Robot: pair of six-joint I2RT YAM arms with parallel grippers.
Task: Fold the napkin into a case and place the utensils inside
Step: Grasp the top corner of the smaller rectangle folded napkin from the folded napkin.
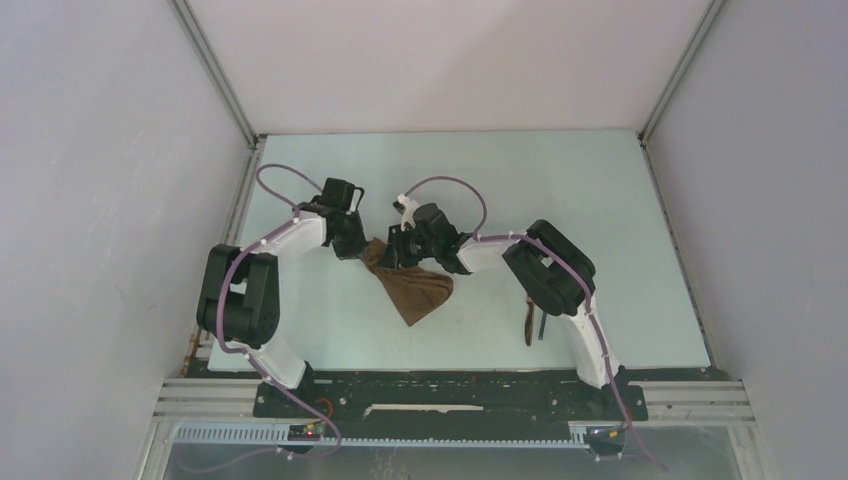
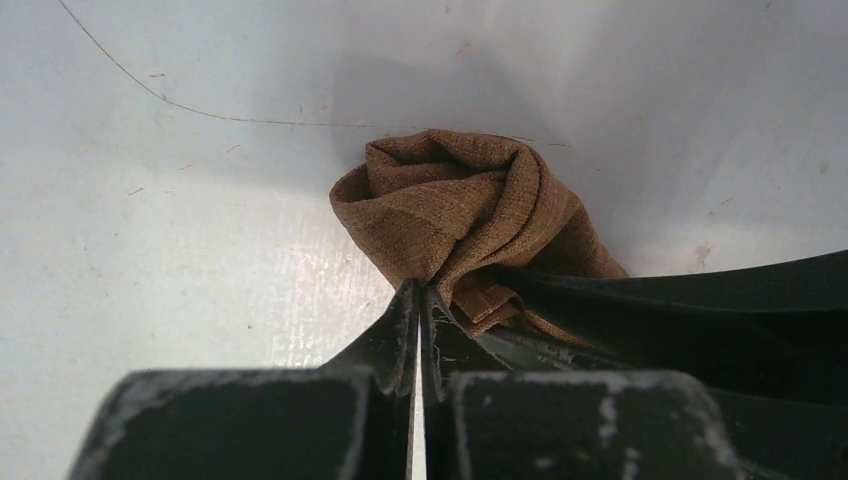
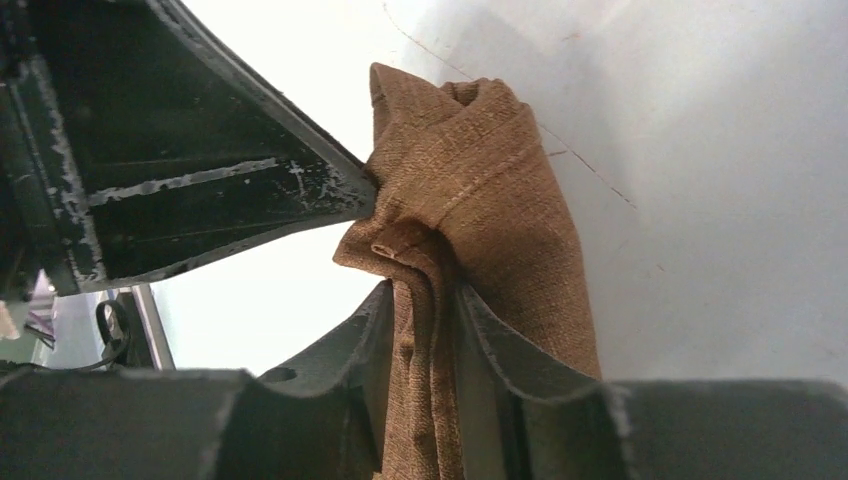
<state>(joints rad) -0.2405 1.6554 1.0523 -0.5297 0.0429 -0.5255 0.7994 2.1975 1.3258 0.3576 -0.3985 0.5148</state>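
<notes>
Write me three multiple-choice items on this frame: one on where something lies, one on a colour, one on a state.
1. Where do the utensils lie?
A. At the far edge of the table
B. Between the two arms
C. On the table beside the right arm, apart from the napkin

2. What colour is the napkin?
A. Brown
B. White
C. Blue

3. How is the left hand?
A. Wide open, holding nothing
B. Shut on a fold of the napkin
C. Out of view

Answers:
1 C: the top view shows them lying by the right arm, clear of the cloth.
2 A: every view shows brown fabric.
3 B: the left wrist view shows its fingers pressed together on the cloth.
</notes>
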